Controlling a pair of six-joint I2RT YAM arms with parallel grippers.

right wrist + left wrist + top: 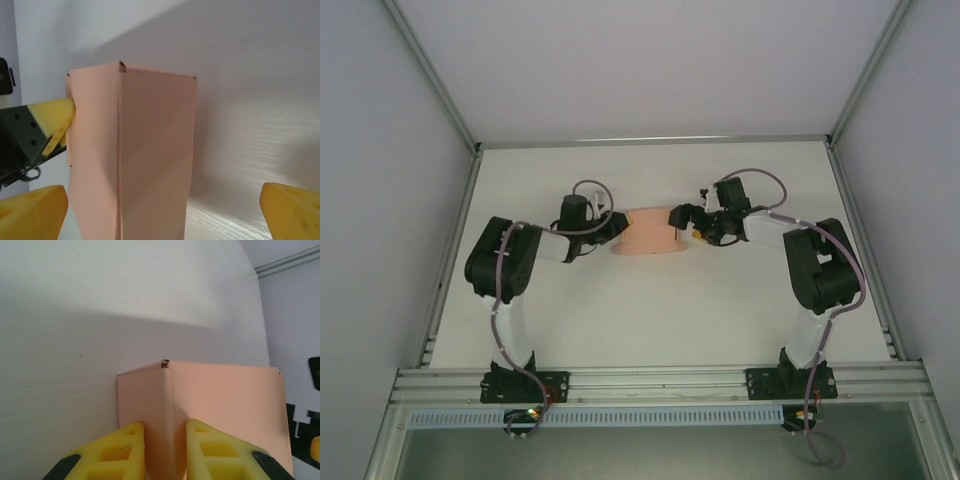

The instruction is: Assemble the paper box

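Note:
The salmon-pink paper box (648, 238) lies mid-table between the two arms. My left gripper (617, 228) is at its left end. In the left wrist view the paper box (225, 405) shows a folded corner ridge running down between the yellow fingers (125, 450), and the left gripper (165, 425) is shut on that ridge. My right gripper (682, 222) is at the box's right end. In the right wrist view the paper box (155, 140) stands between the widely spread jaws of the right gripper (164, 192), nearer the left fingertip and touched by neither.
White table (650, 310) with raised metal rails at the back and sides. A yellow finger (52, 117) of the left gripper presses against the box's far left side in the right wrist view.

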